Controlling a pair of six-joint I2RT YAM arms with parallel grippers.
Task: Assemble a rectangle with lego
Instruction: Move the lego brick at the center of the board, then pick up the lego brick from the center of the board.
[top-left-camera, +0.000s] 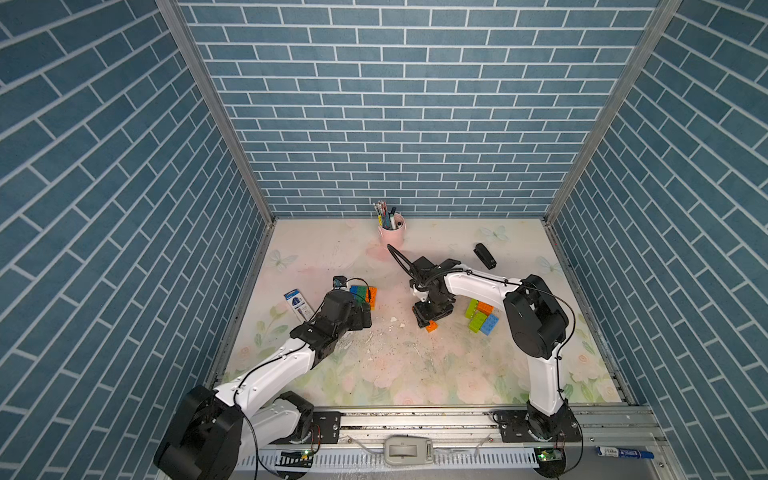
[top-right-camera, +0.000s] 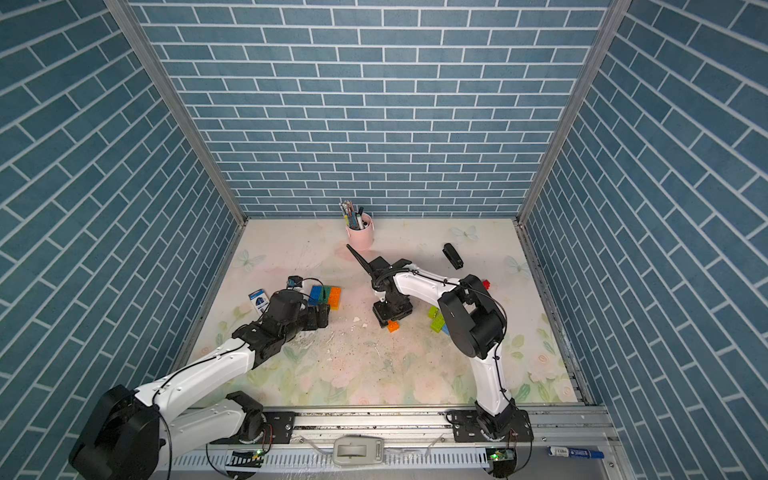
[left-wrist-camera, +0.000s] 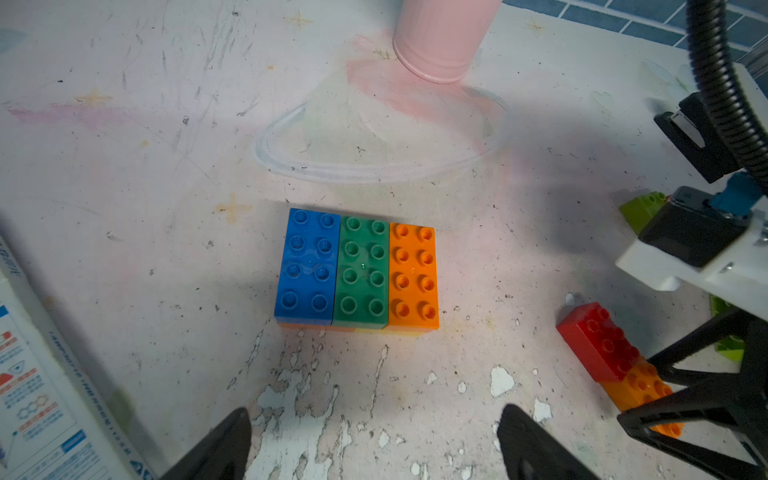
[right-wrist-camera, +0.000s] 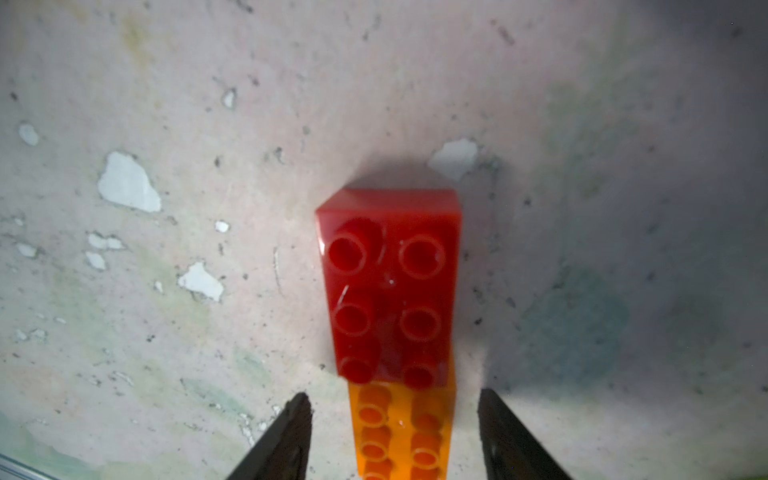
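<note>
Left arm (top-left-camera: 266, 374), closest to the lens, reaches past a box (top-left-camera: 298, 305). The left jaws stand wide and empty, and the blue-green-orange slab (left-wrist-camera: 357, 270) lies on the worktop (left-wrist-camera: 124, 166) just ahead, clear of both tips. Further right, the right jaws are parted astride an orange brick (right-wrist-camera: 399, 432), a gap showing on each side. A red brick (right-wrist-camera: 390, 282) sits on its end away from them. Loose lime, orange and blue bricks (top-left-camera: 482, 316) lie beyond, beside the right arm (top-left-camera: 478, 286), with a stapler (top-left-camera: 485, 255) behind.
</note>
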